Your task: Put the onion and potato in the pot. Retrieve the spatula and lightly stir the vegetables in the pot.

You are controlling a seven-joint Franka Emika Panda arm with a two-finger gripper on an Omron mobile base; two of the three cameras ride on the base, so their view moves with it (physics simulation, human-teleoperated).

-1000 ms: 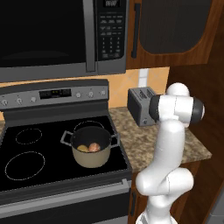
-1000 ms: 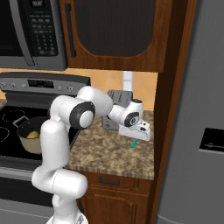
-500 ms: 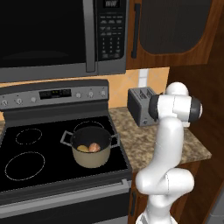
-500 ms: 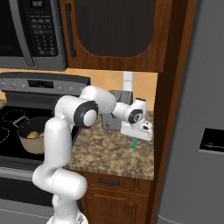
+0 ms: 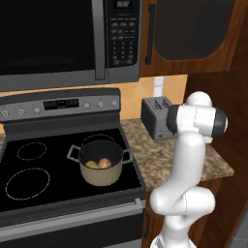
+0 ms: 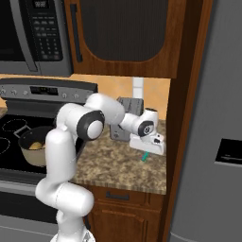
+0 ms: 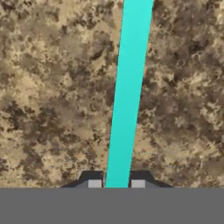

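A: Which step is being worked on here?

B: Spatula retrieval. The onion [image 5: 103,162] and potato [image 5: 92,164] are already sitting in the pot [image 5: 100,167]. The tool [image 7: 116,184] is clamped on the spatula [image 7: 127,94], low on the worktop [image 6: 118,163], right of the toaster [image 6: 126,118].

A: Next?

B: Probably a lift, then a carry over to the pot.

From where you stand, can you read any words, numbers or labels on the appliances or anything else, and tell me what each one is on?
None can be read.
Black microwave keypad: pale button marks, too small to read.
Microwave display: blurred pale characters.
Grey stove control panel: dark display with blurred pale digits.
Grey toaster, beige pot, teal-green spatula handle: no text.
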